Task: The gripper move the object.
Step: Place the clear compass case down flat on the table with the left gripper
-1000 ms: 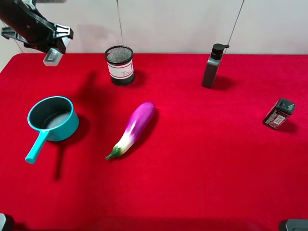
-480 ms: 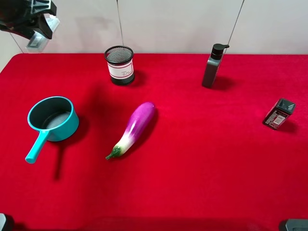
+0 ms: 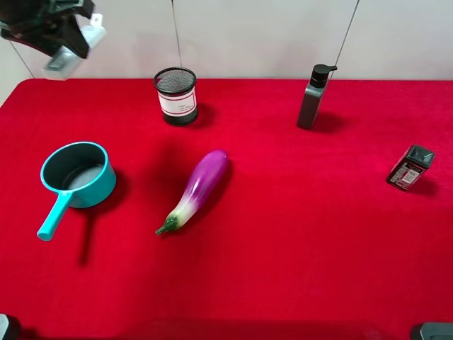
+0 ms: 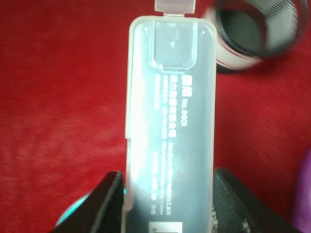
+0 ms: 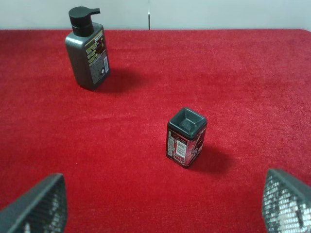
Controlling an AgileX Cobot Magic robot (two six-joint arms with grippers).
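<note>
My left gripper (image 3: 60, 35) is high over the table's far left corner, shut on a translucent white plastic case (image 3: 69, 55). In the left wrist view the case (image 4: 170, 121) stands lengthwise between the two dark fingers (image 4: 109, 204), with its small lid tab away from the camera. My right gripper (image 5: 160, 204) is open and empty, its mesh-patterned fingertips (image 5: 41, 204) wide apart. It is high over the red table, short of a small dark box (image 5: 186, 137). The right gripper does not show in the exterior view.
On the red table (image 3: 283, 248) are a black mesh cup (image 3: 175, 95), a purple eggplant (image 3: 196, 189), a teal saucepan (image 3: 76, 175), a grey pump bottle (image 3: 312, 97) and the small dark box (image 3: 410, 167) at the right. The mesh cup (image 4: 257, 29) lies below the held case.
My left gripper rose and swung left with the case, then shifted slightly back right. The right arm and the table objects have not moved.
</note>
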